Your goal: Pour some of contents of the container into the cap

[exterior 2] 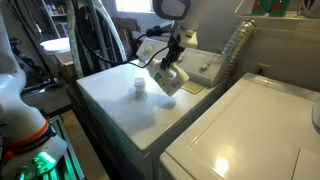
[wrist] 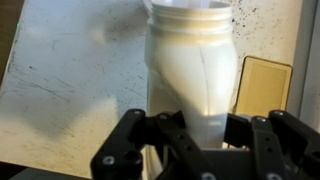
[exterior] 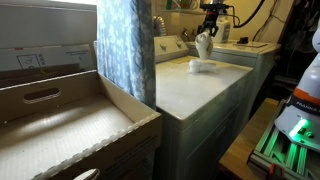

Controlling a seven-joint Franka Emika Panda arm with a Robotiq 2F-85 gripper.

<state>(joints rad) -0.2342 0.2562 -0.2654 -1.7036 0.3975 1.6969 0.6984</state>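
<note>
**Desk one:** The tool (exterior 2: 172,63) clamps the container (exterior 2: 168,82), which hangs tilted in the air near the cap (exterior 2: 138,86).

**Desk two:** Best to centre its mouth above the cap first, then tip slowly; that small cap likely overfills fast.

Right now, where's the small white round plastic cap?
In an exterior view the small white round plastic cap stands on the white washer top, picture-left of the tilted white plastic bottle that the gripper holds, apart from it.
</note>
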